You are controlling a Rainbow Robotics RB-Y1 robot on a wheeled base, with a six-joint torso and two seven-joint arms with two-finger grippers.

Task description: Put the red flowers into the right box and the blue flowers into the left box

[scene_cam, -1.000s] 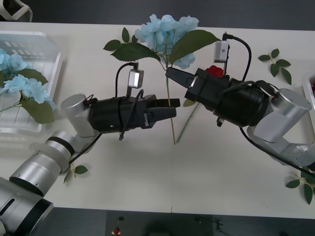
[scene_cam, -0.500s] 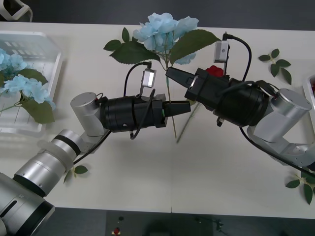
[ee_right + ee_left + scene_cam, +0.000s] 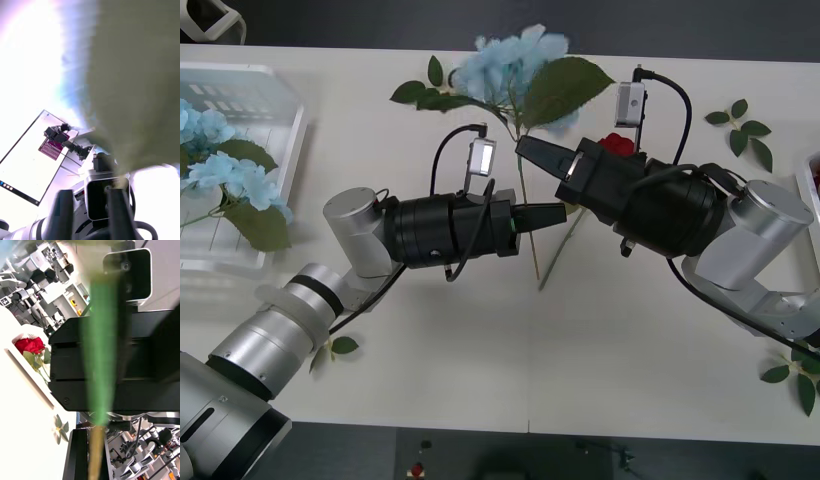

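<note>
The left gripper (image 3: 542, 216) is seen closed on the stem of a blue flower (image 3: 510, 70), at the middle of the table (image 3: 480, 350). The right gripper (image 3: 525, 150) is held just beside it; its fingers are slightly open and opening. The handover of this bloom from the right gripper to the left appears to be in hand; next, a carry across to the left box (image 3: 290, 150) is called for, where blue flowers (image 3: 225, 170) already lie. A red flower (image 3: 616, 143) is partly hidden behind the right arm. Beyond the white tabletop, a dark floor is seen.
</note>
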